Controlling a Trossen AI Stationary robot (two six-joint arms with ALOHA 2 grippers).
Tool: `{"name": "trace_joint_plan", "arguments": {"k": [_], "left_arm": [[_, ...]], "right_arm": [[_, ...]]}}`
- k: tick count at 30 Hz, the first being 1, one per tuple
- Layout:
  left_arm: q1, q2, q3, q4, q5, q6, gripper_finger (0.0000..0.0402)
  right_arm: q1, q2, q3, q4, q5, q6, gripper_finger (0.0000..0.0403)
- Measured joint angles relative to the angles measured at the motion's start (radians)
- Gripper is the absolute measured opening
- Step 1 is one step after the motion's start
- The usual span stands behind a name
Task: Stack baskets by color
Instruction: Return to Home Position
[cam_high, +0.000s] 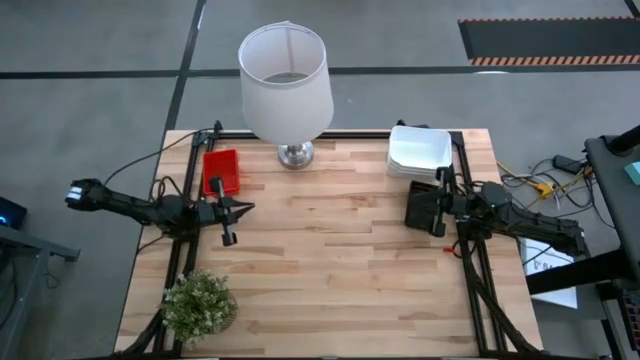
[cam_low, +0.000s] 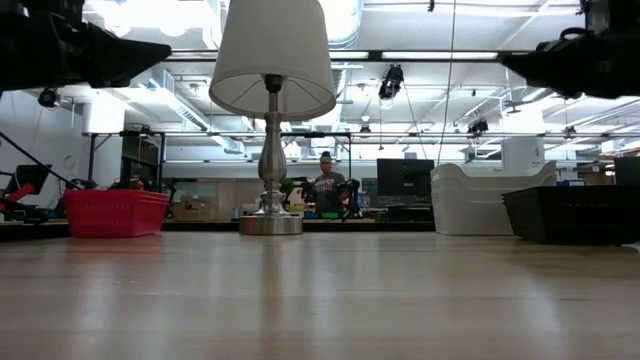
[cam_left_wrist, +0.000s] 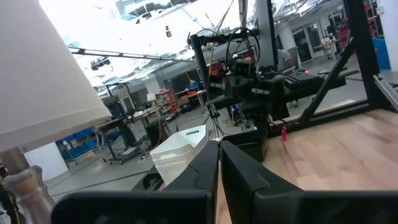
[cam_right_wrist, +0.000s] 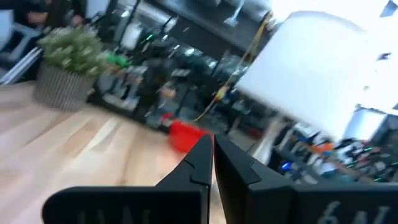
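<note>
Three colours of small plastic baskets stand in separate spots on a pale wooden table (cam_high: 340, 270). The red lattice plastic basket (cam_high: 221, 172) sits at the far left, just left of a lamp with a tall white shade and silver base (cam_high: 285, 70). I cannot tell how many red ones are nested there. The white smooth plastic baskets (cam_high: 420, 152) sit nested in a stack at the far right corner, their rims showing in layers. The black plastic basket (cam_high: 420, 205) stands just nearer than the white stack, close beside it, on the right side of the table. Its count is also unclear.

The left gripper (cam_high: 243, 208) hangs over the left part of the table, just nearer than the red basket and apart from it, pointing towards the middle. Its pincer is narrow, the two dark fingers (cam_left_wrist: 202, 171) pressed together with only a thin seam between them, and it holds nothing.

The right gripper (cam_high: 443, 212) hangs at the right edge of the black basket, pointing towards the middle of the table. Its fingers (cam_right_wrist: 198, 158) are likewise drawn together and grip nothing. From table height both arms show only as dark shapes high in the upper corners, well above the baskets.

A small green potted plant in a woven pot (cam_high: 200, 305) stands at the near left corner. A person (cam_low: 326, 185) is visible far off in the room behind the lamp.
</note>
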Motion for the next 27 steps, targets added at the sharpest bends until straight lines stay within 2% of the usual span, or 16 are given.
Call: {"name": "trace_joint_plan", "arguments": {"k": [5, 10, 12, 27], "left_arm": [[0.000, 0.015, 0.000, 0.000, 0.000, 0.000, 0.0002], [0.000, 0.029, -0.001, 0.000, 0.000, 0.000, 0.0002], [0.000, 0.034, -0.001, 0.000, 0.000, 0.000, 0.0002], [0.000, 0.080, -0.001, 0.000, 0.000, 0.000, 0.0002]], "right_arm": [[0.000, 0.000, 0.041, 0.018, 0.015, 0.006, 0.0009], [0.000, 0.000, 0.053, 0.006, -0.140, 0.046, 0.0009], [0.000, 0.000, 0.050, 0.004, -0.166, 0.061, 0.0009], [0.000, 0.023, 0.029, -0.009, -0.169, 0.078, 0.0009]]}}
